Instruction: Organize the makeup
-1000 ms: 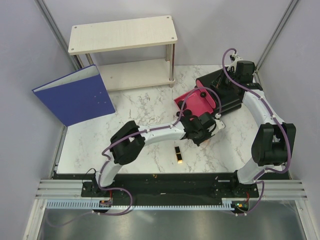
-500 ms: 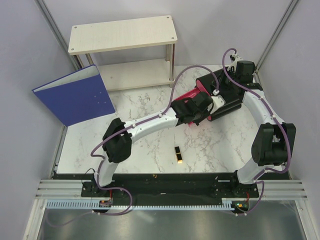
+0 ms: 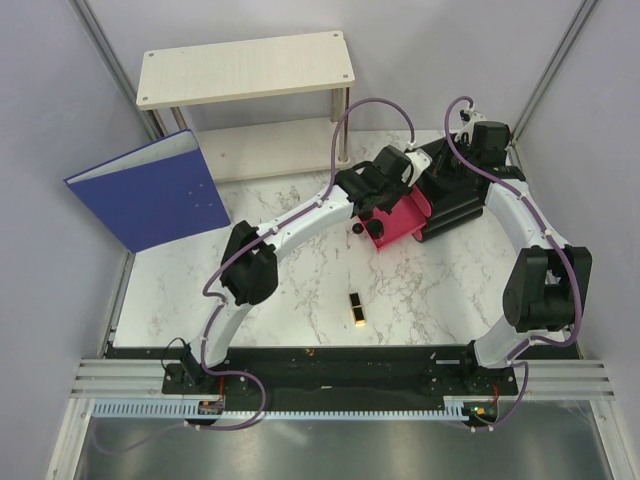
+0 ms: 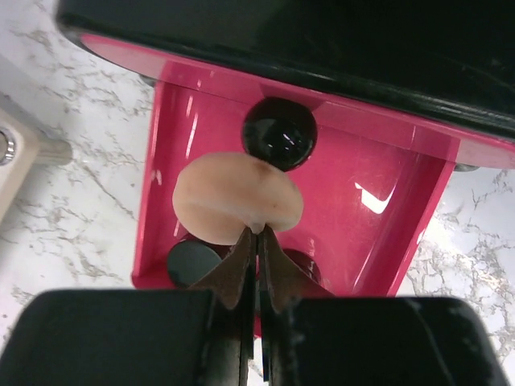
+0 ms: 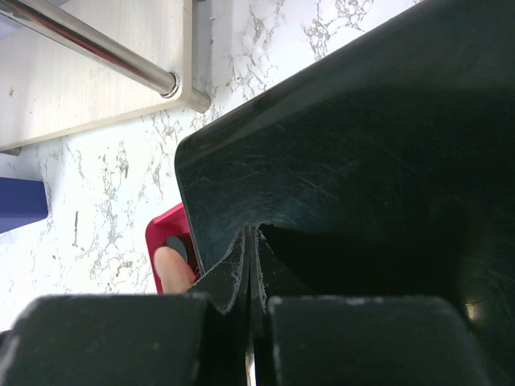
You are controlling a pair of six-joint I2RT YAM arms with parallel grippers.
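Step in hand, as judged: stowing the peach puff [image 4: 233,197]. The left gripper [image 4: 256,233] has its jaws pinched on the puff's near edge, over the pink drawer [image 4: 378,209]. A black jar [image 4: 279,133] sits at the puff's 1 o'clock. The right gripper [image 5: 251,237] is shut and empty over the black organizer [image 5: 362,161]. The lipstick [image 3: 355,309] lies at the drawer's 6 o'clock. Next move: release the puff, then collect the lipstick.
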